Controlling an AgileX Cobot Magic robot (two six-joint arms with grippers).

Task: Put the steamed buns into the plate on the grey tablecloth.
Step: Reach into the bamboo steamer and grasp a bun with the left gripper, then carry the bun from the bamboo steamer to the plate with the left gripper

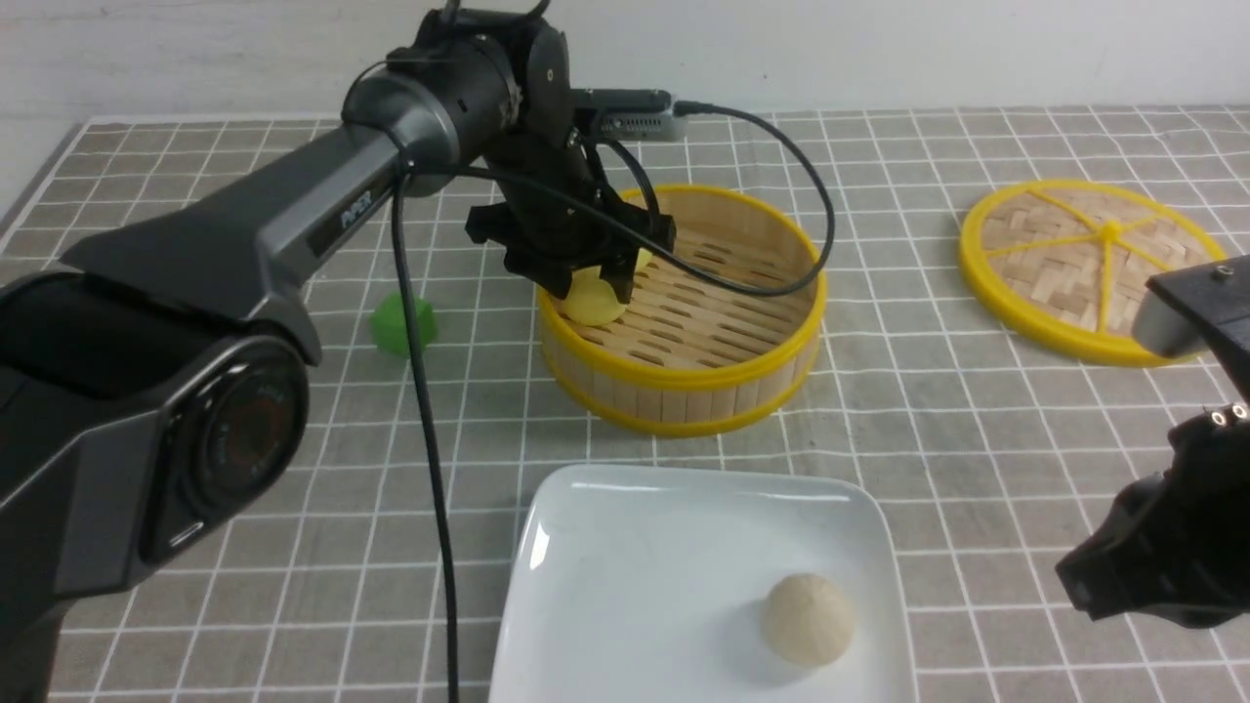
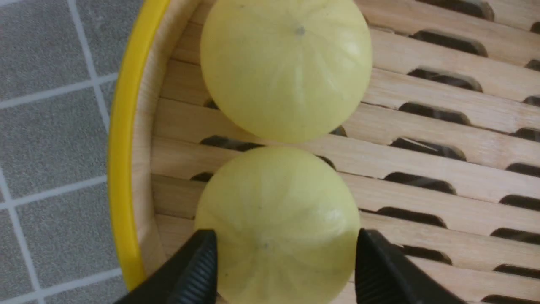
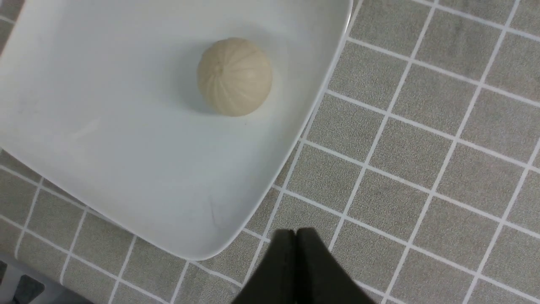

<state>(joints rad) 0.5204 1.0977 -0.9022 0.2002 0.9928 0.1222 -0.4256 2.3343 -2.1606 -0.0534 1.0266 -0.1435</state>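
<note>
Findings, left side: my left gripper (image 1: 591, 283) reaches down into the bamboo steamer (image 1: 684, 391) close to its wall, fingers (image 2: 202, 261) spread wide to either side of the nearer yellow bun (image 2: 276, 228). The tips sit at its flanks. I see no dent in the skin, so I judge it not yet gripped, though contact cannot be ruled out. The second yellow bun (image 2: 287, 67) lies just beside the first on the slats, nearly touching. The beige bun (image 1: 809, 619) already rests in the plate (image 1: 625, 547) on the grey tablecloth (image 1: 977, 430). My right gripper (image 3: 296, 236) hangs beside the plate's rim, fingers pressed together and empty. Handling assessment: the bun looks light, smooth and faintly glossy, probably soft, so it may slip or squash. I would take it across its widest girth, pads level, and close gently. Risk noted: it may nudge its neighbour, or catch the steamer wall when lifted.
</note>
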